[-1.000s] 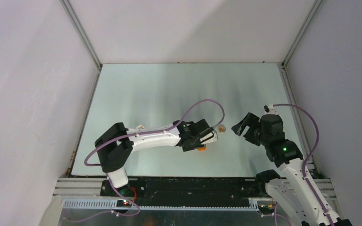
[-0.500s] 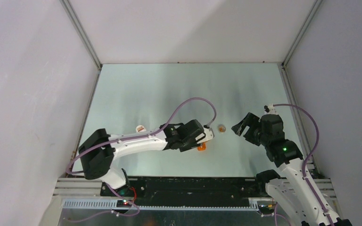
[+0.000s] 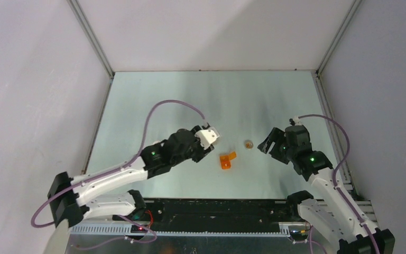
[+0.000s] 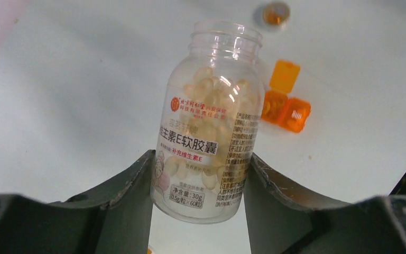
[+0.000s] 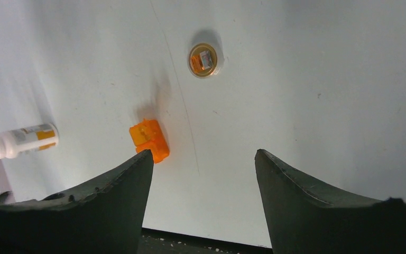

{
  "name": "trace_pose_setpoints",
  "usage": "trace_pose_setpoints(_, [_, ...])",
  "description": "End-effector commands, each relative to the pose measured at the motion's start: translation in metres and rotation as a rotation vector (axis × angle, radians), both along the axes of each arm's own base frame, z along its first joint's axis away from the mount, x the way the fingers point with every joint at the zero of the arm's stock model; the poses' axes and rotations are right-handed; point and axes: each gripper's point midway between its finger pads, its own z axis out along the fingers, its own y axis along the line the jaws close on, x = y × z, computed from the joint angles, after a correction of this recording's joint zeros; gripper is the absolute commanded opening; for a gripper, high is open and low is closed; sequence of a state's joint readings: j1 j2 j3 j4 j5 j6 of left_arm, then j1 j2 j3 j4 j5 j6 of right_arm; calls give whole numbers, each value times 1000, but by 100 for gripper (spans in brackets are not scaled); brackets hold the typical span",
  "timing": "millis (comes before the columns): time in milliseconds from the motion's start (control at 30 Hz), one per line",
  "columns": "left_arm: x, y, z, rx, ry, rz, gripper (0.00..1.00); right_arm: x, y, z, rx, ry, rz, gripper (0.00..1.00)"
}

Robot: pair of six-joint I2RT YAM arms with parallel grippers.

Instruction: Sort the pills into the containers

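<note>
My left gripper (image 4: 201, 161) is shut on a clear uncapped pill bottle (image 4: 211, 111) full of pale capsules, held above the table and tilted with its mouth pointing away; it shows in the top view as well (image 3: 210, 136). An orange pill box (image 3: 227, 160) with its lid open lies on the table just right of the bottle, and also shows in the left wrist view (image 4: 285, 103) and the right wrist view (image 5: 149, 139). A small round cap (image 3: 248, 144) lies beyond the box. My right gripper (image 3: 268, 144) is open and empty, right of the cap.
A second small white bottle with an orange label (image 5: 20, 141) stands upright at the left of the right wrist view. The table's front edge (image 5: 201, 238) is just below my right fingers. The enclosure walls stand around the table.
My left arm has pulled back to the left and lifted the clear bottle off the table, uncovering the orange box. My right gripper has shifted slightly and stays open.
</note>
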State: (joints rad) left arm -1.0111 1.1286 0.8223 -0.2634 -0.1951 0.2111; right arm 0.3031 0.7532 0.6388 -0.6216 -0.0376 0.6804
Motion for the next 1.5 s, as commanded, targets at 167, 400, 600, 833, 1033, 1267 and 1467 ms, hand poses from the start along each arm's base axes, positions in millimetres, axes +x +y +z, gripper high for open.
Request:
trace_pose_setpoints(167, [1, -9, 151, -659, -241, 19, 0, 28, 14, -22, -121, 17, -12, 74])
trace_pose_setpoints(400, [-2, 29, 220, -1066, -401, 98, 0, 58, 26, -47, -333, 118, 24, 77])
trace_pose_setpoints(600, [-25, 16, 233, -1157, -395, -86, 0, 81, 38, -56, -418, 147, 94, 77])
trace_pose_setpoints(833, [-25, 9, 224, -1136, -373, -131, 0, 90, 49, -75, -471, 206, 200, 76])
trace_pose_setpoints(1033, [-25, -1, 216, -1113, -333, -167, 0, 98, 54, -85, -469, 222, 234, 69])
trace_pose_setpoints(1267, [-26, -2, 211, -1103, -322, -174, 0, 97, 53, -104, -473, 275, 252, 63])
trace_pose_setpoints(1467, [-27, -5, 209, -1094, -309, -185, 0, 100, 51, -109, -476, 282, 243, 55])
